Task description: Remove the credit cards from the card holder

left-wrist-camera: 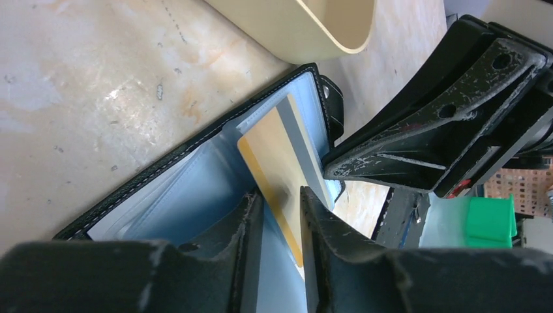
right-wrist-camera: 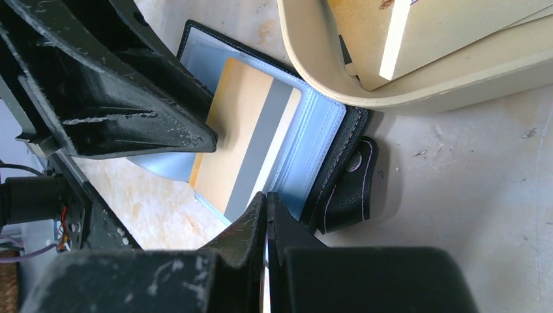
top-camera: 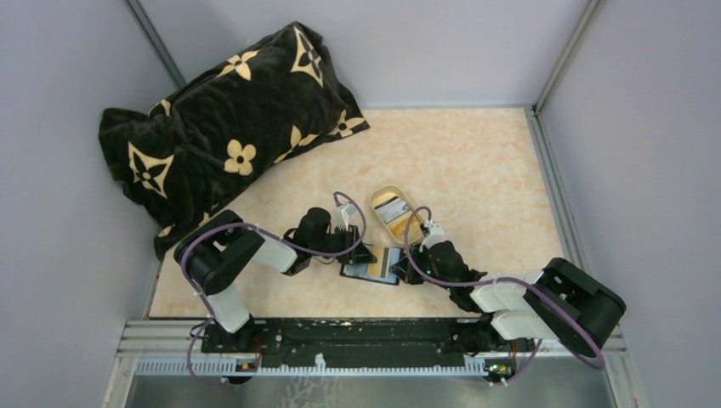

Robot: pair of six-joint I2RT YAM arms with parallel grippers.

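Already pale cards (top-camera: 393, 209) lie in the tray (right-wrist-camera: 456, 77), while 1 orange-yellow card (left-wrist-camera: 280, 169) sticks from the open card holder (left-wrist-camera: 189, 195) beside it, between the fingers of my left end effector (left-wrist-camera: 280, 222), grip uncertain; right end effector (right-wrist-camera: 266, 222) pressed together.

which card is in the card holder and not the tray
The orange-yellow card with the grey stripe: it sits in the open black card holder, while the other cards lie in the oval tray.
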